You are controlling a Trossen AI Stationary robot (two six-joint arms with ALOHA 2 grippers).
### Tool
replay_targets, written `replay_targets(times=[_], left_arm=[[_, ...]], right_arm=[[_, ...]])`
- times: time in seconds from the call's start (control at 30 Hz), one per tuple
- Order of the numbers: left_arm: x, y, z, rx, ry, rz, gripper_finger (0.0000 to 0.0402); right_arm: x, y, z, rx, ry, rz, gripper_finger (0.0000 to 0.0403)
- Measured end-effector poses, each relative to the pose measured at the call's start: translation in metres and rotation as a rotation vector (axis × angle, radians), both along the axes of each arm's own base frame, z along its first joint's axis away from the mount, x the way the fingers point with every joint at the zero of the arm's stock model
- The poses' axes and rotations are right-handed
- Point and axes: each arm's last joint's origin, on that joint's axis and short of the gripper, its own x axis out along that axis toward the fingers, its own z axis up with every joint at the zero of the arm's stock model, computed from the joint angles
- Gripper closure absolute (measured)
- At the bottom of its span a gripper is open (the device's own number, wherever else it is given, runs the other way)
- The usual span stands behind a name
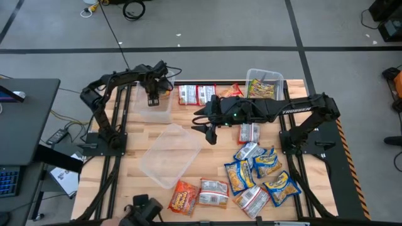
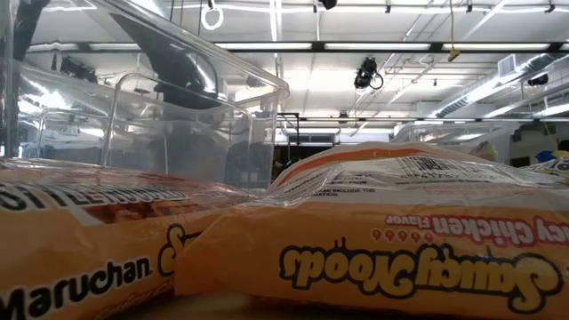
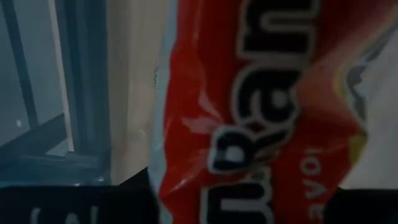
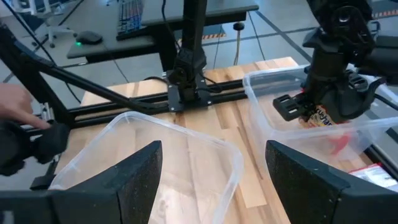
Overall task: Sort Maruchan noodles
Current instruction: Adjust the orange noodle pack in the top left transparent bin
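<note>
My left gripper [image 1: 152, 100] points down into the clear bin [image 1: 151, 108] at the table's far left. It is opening to let go of an orange-red Maruchan noodle packet [image 3: 249, 112]. My right gripper [image 1: 205, 132] hovers open over the table's middle, above the far edge of a second clear bin [image 1: 168, 154], with nothing between its fingers [image 4: 137, 180]. More packets lie flat along the far edge [image 1: 196, 94] and in a loose heap at the near right [image 1: 260, 172]. Two more lie by the near edge [image 1: 200, 193]. My left gripper is letting go of the orange-red packet [image 4: 321, 116] between its two fingers, coming from above and pointing down. The packet is below the fingers, inside the bin's walls [image 4: 273, 130]. Which edge of the packet the fingers held is hidden by the gripper itself.
A third clear bin [image 1: 264, 83] at the far right holds packets. Something red [image 4: 339, 143] lies on the far-left bin's floor. A person's hand [image 4: 12, 106] shows at the table's near edge, left of the middle. Two orange packets [image 2: 382, 240] fill the low view up close.
</note>
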Motion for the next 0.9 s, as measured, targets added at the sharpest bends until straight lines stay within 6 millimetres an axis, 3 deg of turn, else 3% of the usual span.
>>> replay_targets(times=[0.3, 0.47, 0.9], left_arm=[[-0.001, 0.003, -0.001, 0.052, 0.041, 0.061, 0.0215], [-0.004, 0.001, 0.007, 0.079, 0.032, 0.106, 0.0196], [-0.006, 0.021, 0.028, 0.325, -0.123, 0.302, 0.0191]], right_arm=[[0.0, 0.001, -0.001, 0.003, 0.013, 0.005, 0.0114], [0.0, 0.0, -0.001, 0.0, 0.014, 0.011, 0.0114], [-0.001, 0.003, -0.002, 0.041, 0.015, -0.001, 0.0114]])
